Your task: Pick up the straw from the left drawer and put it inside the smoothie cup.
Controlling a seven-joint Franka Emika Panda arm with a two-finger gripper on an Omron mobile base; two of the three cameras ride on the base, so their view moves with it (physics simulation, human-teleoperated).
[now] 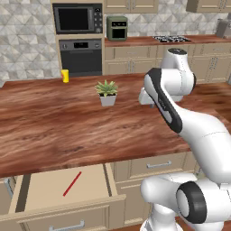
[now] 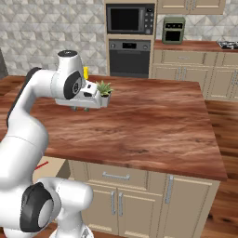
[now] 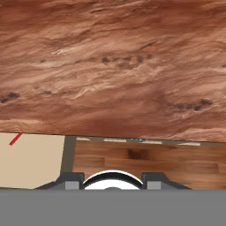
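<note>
Straw (image 1: 72,183) lies flat in the open left drawer (image 1: 54,207), long axis diagonal, upper end toward back-right, lower end front-left. Smoothie cup (image 1: 65,76) upright at far tabletop (image 1: 54,122) edge, well apart. Gripper (image 2: 81,109) hangs above tabletop beside potted plant (image 1: 107,93); jaws' state cannot tell.

A broad wooden bench (image 1: 54,126) spreads across the middle, its reddish grain running side to side. On it, a small potted plant (image 1: 107,93) sits upright in a pale pot, spiky green leaves fanning out. Behind, against the far wall, a black microwave (image 1: 78,19) sits directly above a built-in oven (image 1: 80,56). To their right, a green toaster oven (image 1: 117,28) stands on the back counter, and further right a gas cooktop (image 1: 170,39). Beige cabinet doors (image 2: 116,202) line the bench's front, over wood flooring (image 2: 223,204).
</note>
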